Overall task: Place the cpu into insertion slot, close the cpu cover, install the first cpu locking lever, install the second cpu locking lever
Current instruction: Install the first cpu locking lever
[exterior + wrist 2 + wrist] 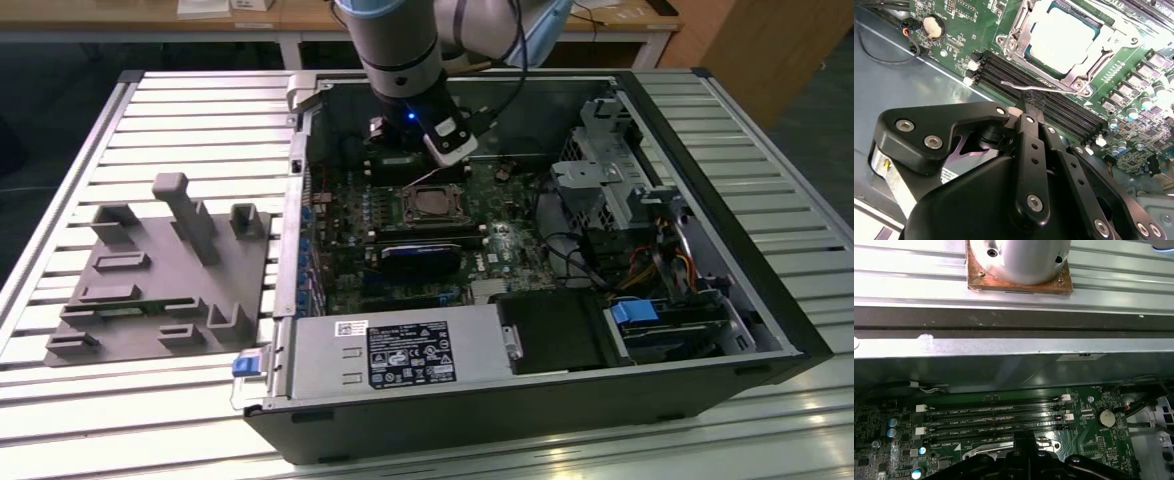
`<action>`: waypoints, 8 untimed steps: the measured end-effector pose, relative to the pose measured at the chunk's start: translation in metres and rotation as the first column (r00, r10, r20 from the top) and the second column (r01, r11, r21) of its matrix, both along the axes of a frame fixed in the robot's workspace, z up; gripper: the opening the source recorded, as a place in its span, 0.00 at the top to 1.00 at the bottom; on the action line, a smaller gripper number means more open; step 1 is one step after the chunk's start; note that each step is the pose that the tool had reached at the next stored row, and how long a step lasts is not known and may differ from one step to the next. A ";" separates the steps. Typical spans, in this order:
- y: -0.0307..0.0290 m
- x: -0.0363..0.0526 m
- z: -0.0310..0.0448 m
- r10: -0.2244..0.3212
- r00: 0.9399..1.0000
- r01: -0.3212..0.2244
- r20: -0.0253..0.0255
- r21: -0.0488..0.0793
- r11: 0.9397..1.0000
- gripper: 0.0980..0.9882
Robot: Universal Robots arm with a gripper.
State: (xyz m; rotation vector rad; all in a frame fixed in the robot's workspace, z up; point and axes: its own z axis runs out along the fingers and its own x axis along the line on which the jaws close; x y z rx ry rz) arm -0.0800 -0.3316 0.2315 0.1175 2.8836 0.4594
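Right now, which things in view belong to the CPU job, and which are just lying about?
Job:
- cpu, seated
- cover, down over the cpu
- lever, a thin wire beside the socket
- gripper, empty, beside the lever

Lying about:
- memory slots
- coin cell
- power supply
- grey fixture outside the case

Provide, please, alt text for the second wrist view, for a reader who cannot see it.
The black gripper, fingers closed, is empty beside a thin silver wire locking lever just above long black memory slots. Beyond it, the square silvery-topped cpu lies on the green motherboard with the silver metal frame cover down over its edges.
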 end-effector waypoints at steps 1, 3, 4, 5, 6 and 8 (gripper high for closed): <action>0.0000 0.0000 0.0000 0.000 1.000 0.000 0.000 0.000 1.000 0.99; 0.0001 0.0000 -0.0006 -0.005 1.000 0.005 0.000 0.000 1.000 0.99; 0.0001 -0.0001 -0.0012 -0.013 1.000 0.013 0.000 -0.001 1.000 0.99; 0.0000 -0.0001 -0.0018 -0.022 1.000 0.022 0.000 -0.003 1.000 0.99; 0.0000 0.0000 -0.0026 -0.031 1.000 0.031 0.000 -0.004 1.000 0.99; 0.0000 0.0000 -0.0039 -0.047 0.999 0.047 0.000 -0.006 0.999 0.99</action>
